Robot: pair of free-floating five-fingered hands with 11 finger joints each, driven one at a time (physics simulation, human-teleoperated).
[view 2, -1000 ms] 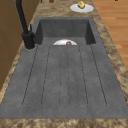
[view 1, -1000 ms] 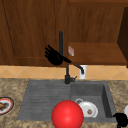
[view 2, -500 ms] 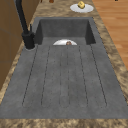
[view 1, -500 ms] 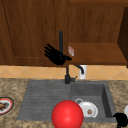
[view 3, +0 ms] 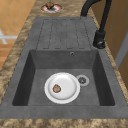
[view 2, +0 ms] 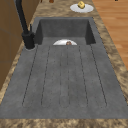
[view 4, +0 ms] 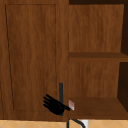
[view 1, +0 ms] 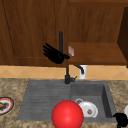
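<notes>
Left of centre in the front view, left hand (view 1: 55,55) up in the air before the closed wooden cabinet door (view 1: 32,30), fingers straight and spread toward the upper left, thumb stretched right to a small pale pink block (view 1: 71,50) at the front edge of the open shelf (view 1: 97,53); touching or just short of it, cannot tell. Same pairing low in the upper view: left hand (view 4: 56,106) by the block (view 4: 71,105), just beside the door's dark vertical handle (view 4: 61,93). Below that hand, black faucet (view 1: 68,75) at the back rim of the grey sink (view 1: 45,95), spout curving right. Right half of the sink a deep basin, with a white plate (view 3: 62,87) on its floor carrying a small brown morsel (view 3: 56,88), beside the drain (view 3: 82,80). Bottom centre of the front view, large red ball (view 1: 67,115) before the sink's front rim. Lower right corner, right hand (view 1: 121,119) over the speckled counter (view 1: 15,83), fingers open or curled cannot tell. Far left edge, red-rimmed plate (view 1: 5,106) with brown food.
</notes>
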